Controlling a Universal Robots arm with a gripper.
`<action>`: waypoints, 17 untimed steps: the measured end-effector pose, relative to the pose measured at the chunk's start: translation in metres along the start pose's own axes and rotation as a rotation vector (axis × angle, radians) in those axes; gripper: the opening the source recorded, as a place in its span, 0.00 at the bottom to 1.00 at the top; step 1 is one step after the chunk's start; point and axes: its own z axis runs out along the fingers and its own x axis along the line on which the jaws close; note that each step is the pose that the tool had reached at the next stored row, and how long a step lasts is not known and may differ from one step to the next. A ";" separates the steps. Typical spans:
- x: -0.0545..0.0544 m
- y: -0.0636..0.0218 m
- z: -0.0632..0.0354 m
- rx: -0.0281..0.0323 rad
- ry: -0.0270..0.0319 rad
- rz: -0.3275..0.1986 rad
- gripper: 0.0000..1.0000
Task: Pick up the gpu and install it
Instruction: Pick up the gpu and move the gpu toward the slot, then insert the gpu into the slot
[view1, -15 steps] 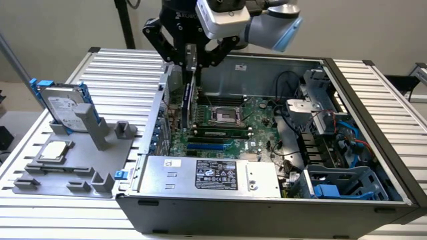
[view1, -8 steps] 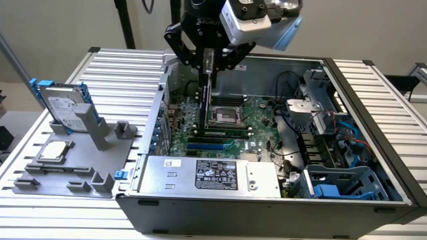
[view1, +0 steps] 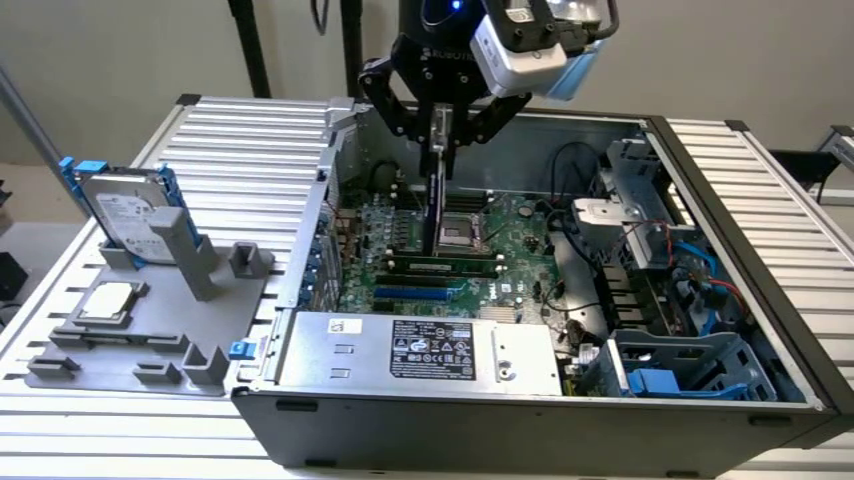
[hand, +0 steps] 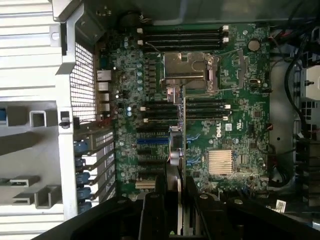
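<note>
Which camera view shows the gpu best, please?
The exterior view: the gpu hangs upright from the gripper above the motherboard. The wrist view shows it edge-on, a thin strip between the fingers.

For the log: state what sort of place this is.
Likely a computer-assembly bench: an open desktop case on a slatted metal table, a grey fixture holding a hard drive, a gripper holding the gpu.

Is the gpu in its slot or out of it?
Out: the claw holds the gpu upright on edge above the motherboard.
</note>
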 end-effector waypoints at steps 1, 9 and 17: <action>-0.002 0.0016 0.0015 0.0016 -0.0001 0.000 0.27; -0.032 0.0059 0.0143 0.0119 -0.0007 -0.002 0.27; -0.036 0.0062 0.0162 0.0130 -0.0006 -0.003 0.27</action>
